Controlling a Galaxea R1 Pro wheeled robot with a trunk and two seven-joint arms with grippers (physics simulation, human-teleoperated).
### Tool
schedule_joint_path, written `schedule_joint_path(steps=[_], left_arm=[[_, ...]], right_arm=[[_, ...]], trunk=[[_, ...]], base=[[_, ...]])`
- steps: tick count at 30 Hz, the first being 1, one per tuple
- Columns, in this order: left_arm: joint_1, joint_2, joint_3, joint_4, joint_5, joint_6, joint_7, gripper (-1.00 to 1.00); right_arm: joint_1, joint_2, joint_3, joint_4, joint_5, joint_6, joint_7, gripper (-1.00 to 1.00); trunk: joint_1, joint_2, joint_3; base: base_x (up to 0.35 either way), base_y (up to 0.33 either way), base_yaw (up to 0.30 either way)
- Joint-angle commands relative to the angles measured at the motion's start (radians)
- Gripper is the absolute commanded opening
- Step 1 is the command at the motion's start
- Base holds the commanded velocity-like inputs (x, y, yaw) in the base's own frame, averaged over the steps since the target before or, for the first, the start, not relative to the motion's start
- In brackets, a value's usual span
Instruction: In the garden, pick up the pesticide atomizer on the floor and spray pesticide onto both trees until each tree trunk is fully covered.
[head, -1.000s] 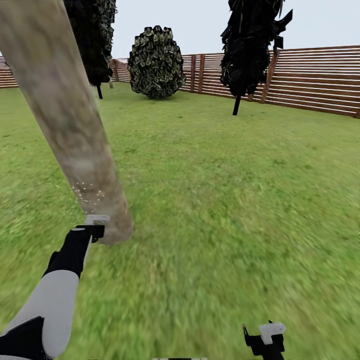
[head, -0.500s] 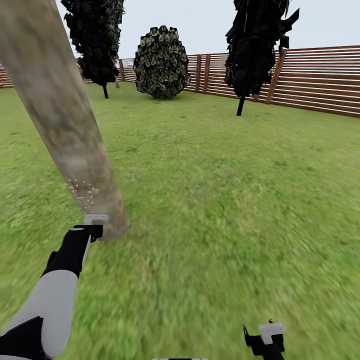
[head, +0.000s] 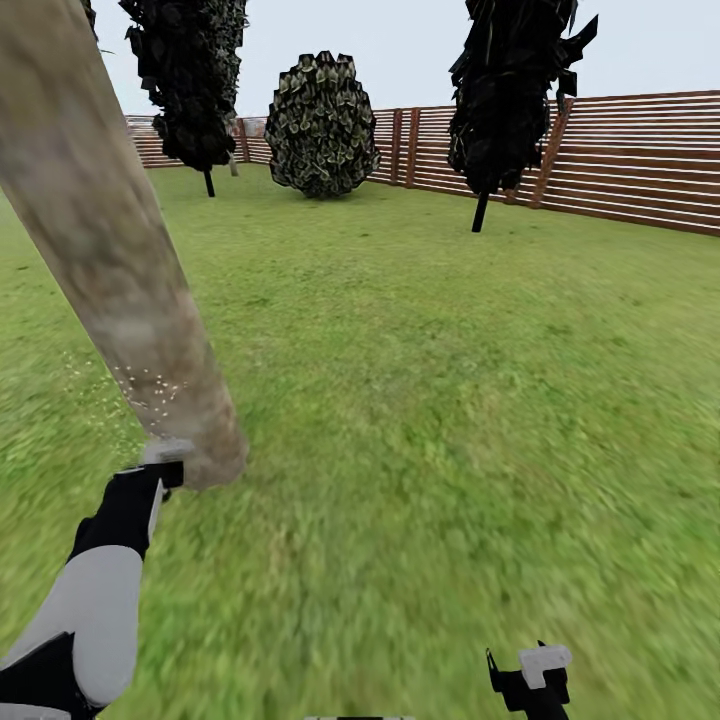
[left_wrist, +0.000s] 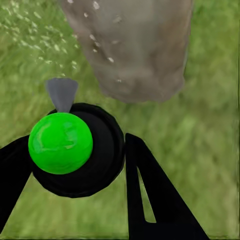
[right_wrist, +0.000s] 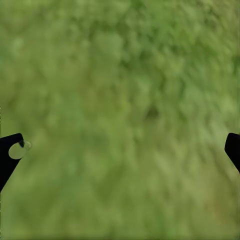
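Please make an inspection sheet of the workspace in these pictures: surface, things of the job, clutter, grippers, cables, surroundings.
Surface: green grass lawn.
Job's things: thick tree trunk leaning, with pale spray specks near its base; atomizer with green top and grey nozzle, pointing toward the trunk.
Clutter: nothing seen.
Grippers: left gripper shut on the atomizer; right gripper open over grass, holding nothing.
Cables: nothing seen.
Surroundings: brown slat fence, two narrow dark trees, one round bush, grey sky.
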Motion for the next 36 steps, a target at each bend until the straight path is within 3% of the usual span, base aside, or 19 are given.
schedule_joint_path(steps=[1,3,4,5,8,17,21,25,36], left_arm=[[0.004,-0.003,0.003,0.011,-0.002,-0.001,0.002,-1.00],[0.013,-0.019,-0.017,0.040,-0.002,-0.001,0.007,-1.00],[0.016,-0.043,-0.058,0.052,-0.003,0.000,0.012,-1.00],[0.016,-0.054,-0.071,0.055,-0.003,0.000,0.016,-1.00],[0.017,-0.064,-0.085,0.056,-0.004,0.000,0.021,-1.00],[0.035,-0.049,-0.089,0.057,-0.007,-0.001,0.075,-1.00],[0.042,-0.022,-0.079,0.059,-0.003,0.001,0.077,-1.00],[0.067,-0.020,-0.079,0.057,-0.002,0.002,0.078,-1.00],[0.069,-0.014,-0.090,0.113,0.000,0.009,0.064,-1.00]], right_arm=[[0.000,0.000,0.000,0.000,0.000,0.000,0.000,1.00],[0.000,0.001,0.000,0.000,0.000,0.000,0.000,1.00],[0.000,0.001,0.000,0.000,0.001,0.000,0.000,1.00],[0.000,0.001,0.000,0.000,0.001,0.000,0.000,1.00],[0.000,0.001,0.000,0.000,0.001,0.000,0.000,1.00],[0.000,0.001,0.000,0.000,0.003,0.000,0.001,1.00],[0.000,0.001,0.000,0.000,0.003,0.000,0.002,1.00],[0.000,0.001,0.000,0.000,0.003,0.000,0.002,1.00],[0.000,0.001,0.000,0.000,0.003,0.000,0.002,1.00]], trunk=[[0.000,0.000,0.000],[0.000,0.000,0.000],[0.000,0.000,0.000],[0.000,0.000,0.000],[0.000,0.000,0.000],[0.000,0.000,0.000],[0.000,0.000,0.000],[0.000,0.000,0.000],[0.000,0.000,0.000]], base=[[0.000,0.000,0.000],[0.000,0.000,0.065],[0.000,0.000,0.217],[0.000,0.000,0.251],[0.086,-0.022,0.266],[0.284,-0.105,0.031],[0.159,-0.196,0.085],[-0.015,-0.255,0.254],[0.189,-0.029,0.276]])
